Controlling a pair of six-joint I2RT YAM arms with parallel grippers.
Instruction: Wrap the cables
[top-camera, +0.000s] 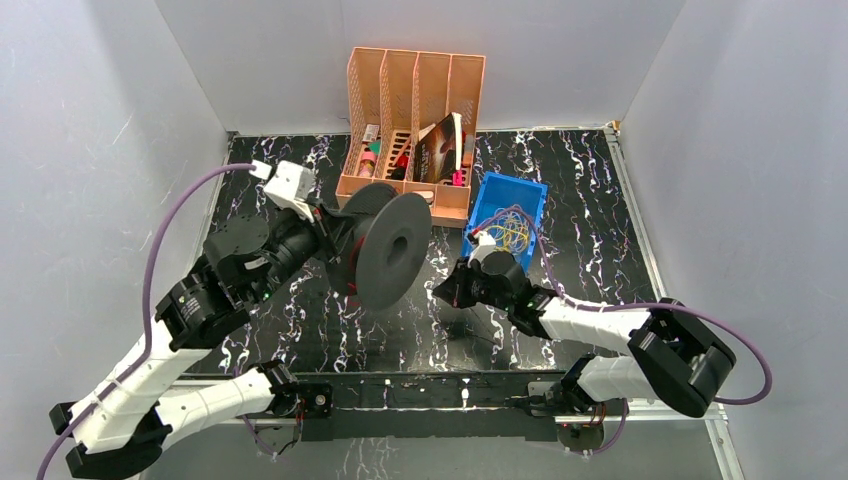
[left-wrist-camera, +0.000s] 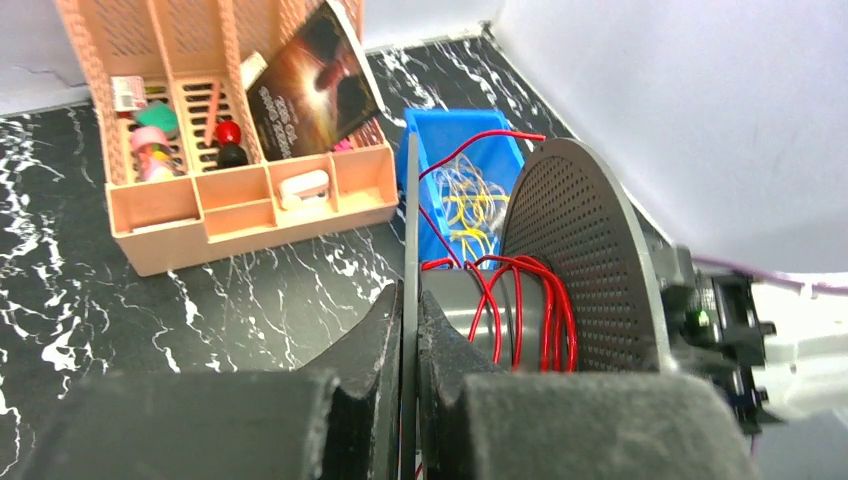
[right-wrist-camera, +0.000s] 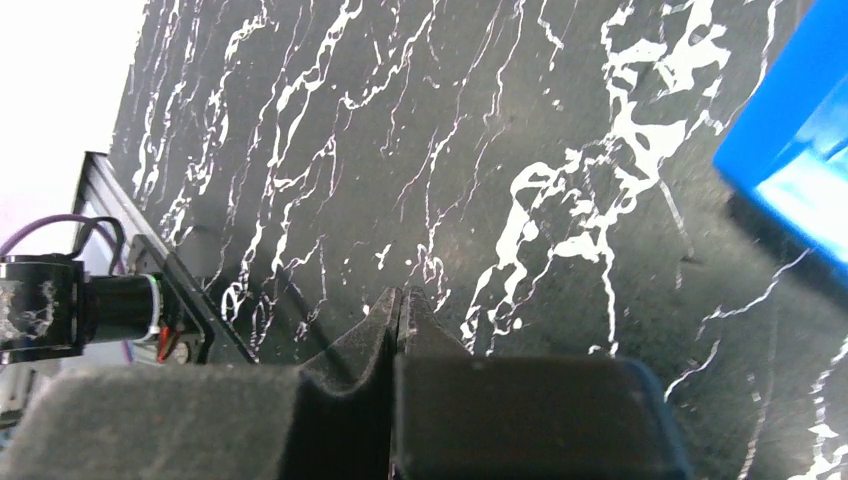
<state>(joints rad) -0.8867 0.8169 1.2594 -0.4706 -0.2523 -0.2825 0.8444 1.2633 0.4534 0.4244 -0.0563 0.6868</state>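
Observation:
A dark grey spool (top-camera: 395, 250) is held above the table on its side. My left gripper (top-camera: 338, 245) is shut on the edge of one disc, which shows thin between the jaws in the left wrist view (left-wrist-camera: 410, 300). A red cable (left-wrist-camera: 553, 320) is wound in several turns round the spool core, and one strand runs up toward the blue bin (left-wrist-camera: 420, 135). A tangle of yellow and whitish thin cables (top-camera: 510, 232) lies in that bin (top-camera: 532, 190). My right gripper (top-camera: 448, 292) hangs low over the table right of the spool. It is shut (right-wrist-camera: 400, 298), with nothing visible between the jaws.
A peach desk organizer (top-camera: 415, 80) with a booklet and small items stands at the back, just behind the spool and bin; it also shows in the left wrist view (left-wrist-camera: 240, 215). The bin's corner shows in the right wrist view (right-wrist-camera: 800, 130). White walls enclose the table.

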